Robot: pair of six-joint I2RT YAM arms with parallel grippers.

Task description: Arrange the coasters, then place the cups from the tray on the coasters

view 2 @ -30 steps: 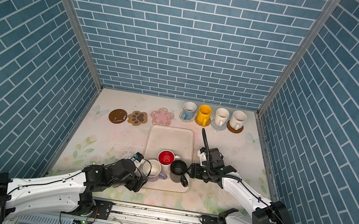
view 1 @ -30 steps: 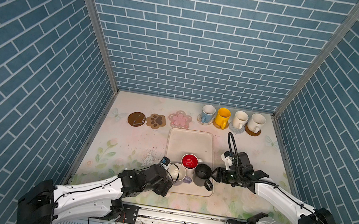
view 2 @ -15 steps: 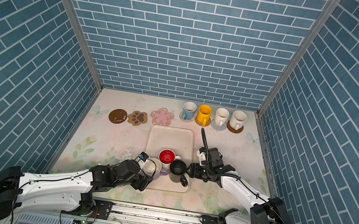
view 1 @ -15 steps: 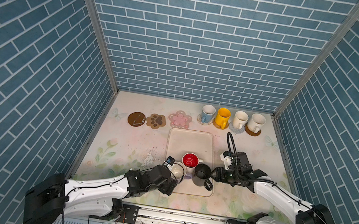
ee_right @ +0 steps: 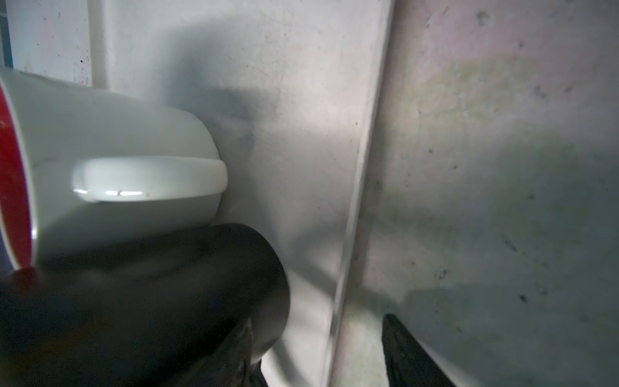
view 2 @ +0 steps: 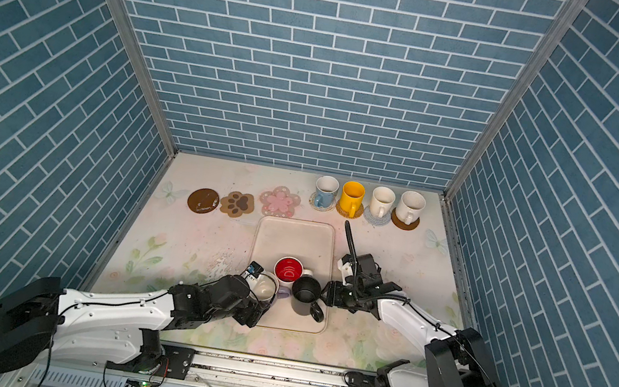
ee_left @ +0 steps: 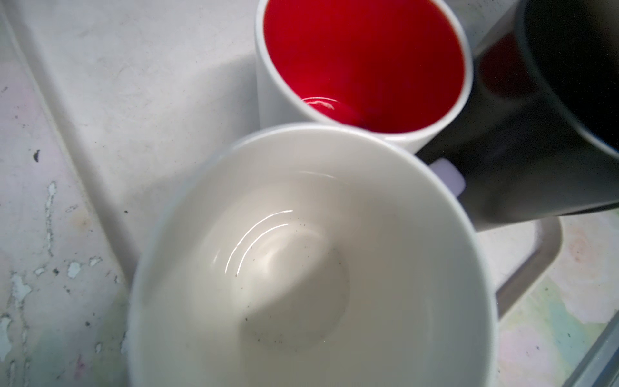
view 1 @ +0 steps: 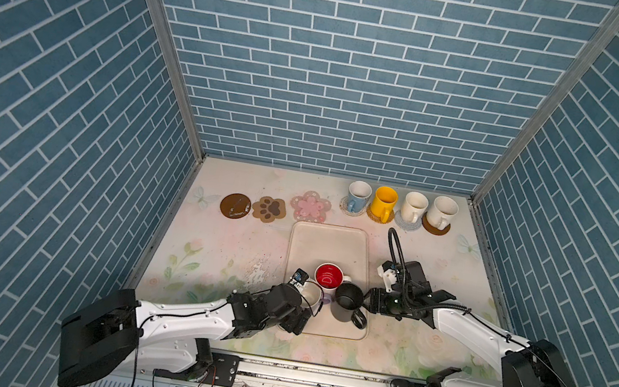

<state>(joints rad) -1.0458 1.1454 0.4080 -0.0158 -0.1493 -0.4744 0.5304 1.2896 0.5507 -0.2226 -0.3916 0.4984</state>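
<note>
- We see three cups left on the tray (view 1: 329, 244), bunched at its near end: the red cup (view 1: 328, 276), the black cup (view 1: 345, 303) and the lavender cup (ee_left: 301, 268), packed close together.
- The left gripper (view 1: 301, 313) is at the lavender cup from the near left side. Its wrist view is filled by the cup's pale inside and shows no fingers, so we cannot tell whether it grips the cup or only brackets it.
- The right gripper (view 1: 369, 298) lies low, rolled on its side, at the black cup's right wall. Its fingers (ee_right: 412, 355) stand apart with only the black cup's edge, tray rim and cloth (ee_right: 502, 167) between them, so it holds nothing.
- We judge it is there to steady or shift the black cup, because the lavender cup's handle (ee_left: 449, 177) sits hard by it.
- Four cups, from the blue cup (view 1: 358, 194) to a cream cup (view 1: 444, 209), already stand on coasters at the far right.
- The disc (view 1: 235, 206), paw (view 1: 268, 209) and flower (view 1: 310, 208) lie bare to their left. That, we think, is why the left arm takes this cup.
</note>
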